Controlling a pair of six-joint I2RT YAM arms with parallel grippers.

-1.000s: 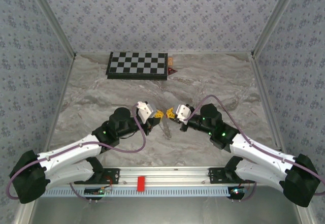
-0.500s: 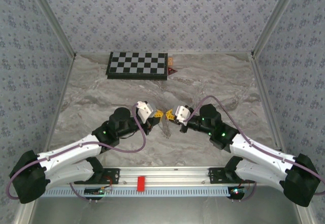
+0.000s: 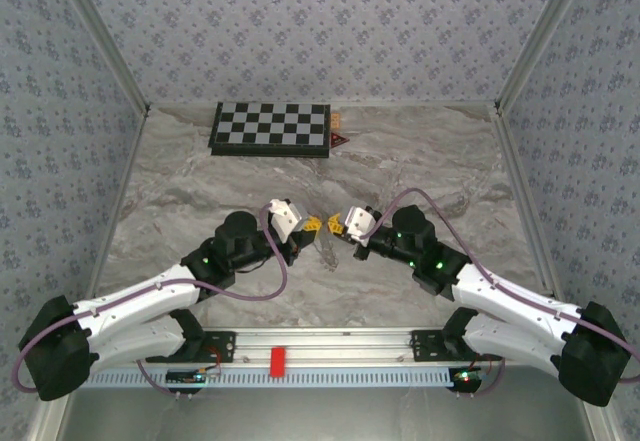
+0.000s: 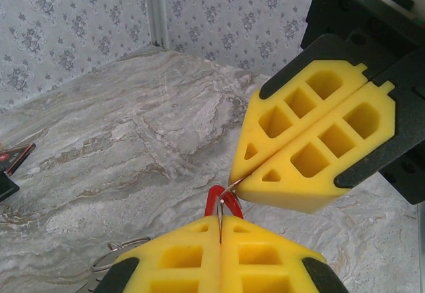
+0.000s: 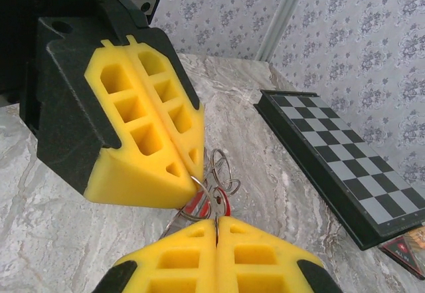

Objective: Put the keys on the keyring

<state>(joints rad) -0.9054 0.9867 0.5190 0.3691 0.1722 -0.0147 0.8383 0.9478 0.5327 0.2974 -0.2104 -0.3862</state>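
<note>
Yellow foam left pincer and right pincer pinch the thin silvery wire keyring, a red-headed key at their tips; this looks like threading, and next the key needs sliding round the coil.

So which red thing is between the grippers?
The key, at the shut tips of the left gripper and right gripper; the red block sits on the near rail, the dark-red piece by the chessboard.

Mid-counter, the left gripper and right gripper meet tip to tip, both clamped on the keyring between them, with a key right at the tips. Far edge, left of centre: the chessboard, with a small triangular piece just beside its right end. Near edge: a block on the rail, between the arm bases.
</note>
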